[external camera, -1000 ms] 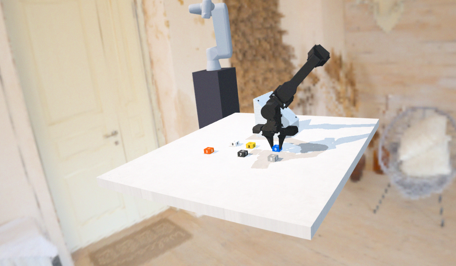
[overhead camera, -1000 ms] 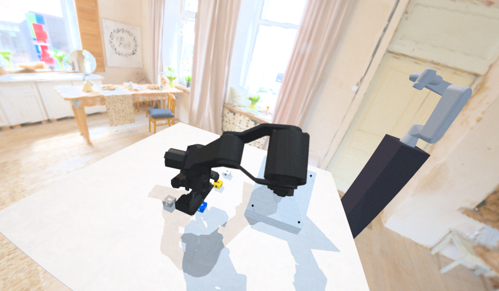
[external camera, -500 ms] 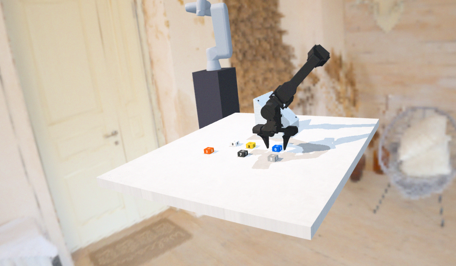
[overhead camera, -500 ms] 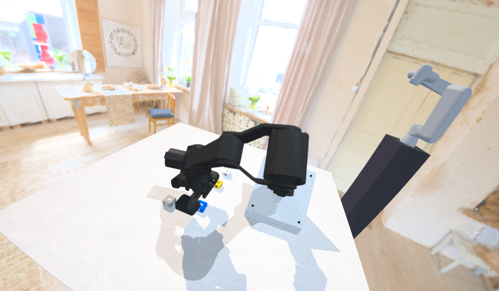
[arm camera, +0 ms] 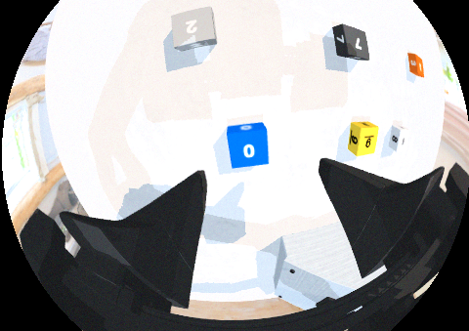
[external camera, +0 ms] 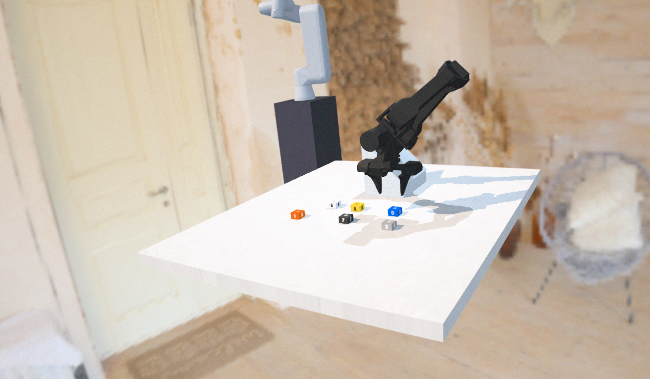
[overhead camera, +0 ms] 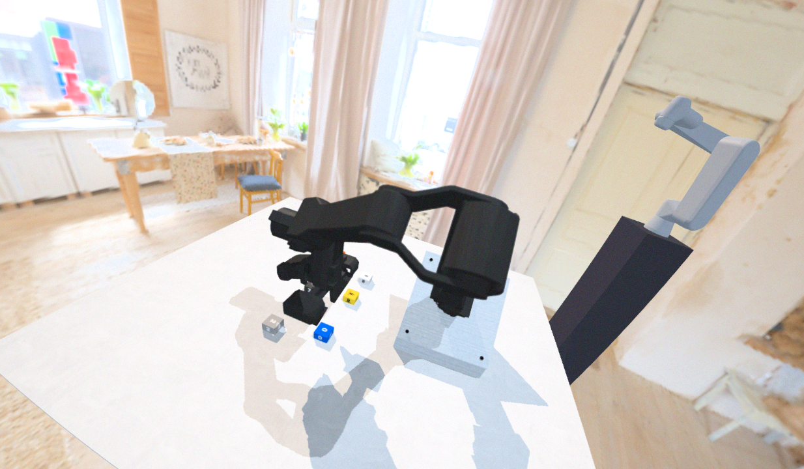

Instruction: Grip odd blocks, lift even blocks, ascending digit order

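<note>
Six small blocks lie on the white table (overhead camera: pixel 130 379) (external camera: pixel 317 273). They are a blue 0 (overhead camera: pixel 323 332) (external camera: pixel 394 211) (arm camera: pixel 248 145), a grey 2 (overhead camera: pixel 272 325) (external camera: pixel 388 225) (arm camera: pixel 193 28), an orange 3 (external camera: pixel 297 214) (arm camera: pixel 416 64), a black 7 (external camera: pixel 345 218) (arm camera: pixel 352 42), a white 8 (overhead camera: pixel 365 279) (external camera: pixel 334 204) (arm camera: pixel 397 139) and a yellow block (overhead camera: pixel 350 296) (external camera: pixel 356 206) (arm camera: pixel 363 138) whose digit I cannot read for sure. My gripper (overhead camera: pixel 320 291) (external camera: pixel 391 190) (arm camera: pixel 265 171) is open and empty. It hangs above the table over the blue block, which rests on the table clear of both fingers.
The arm's pale base block (overhead camera: pixel 451 344) (external camera: pixel 414 181) (arm camera: pixel 313 267) stands just behind the blocks. A dark pedestal (overhead camera: pixel 614 279) (external camera: pixel 308 136) carrying a pale second arm stands beyond the table's far edge.
</note>
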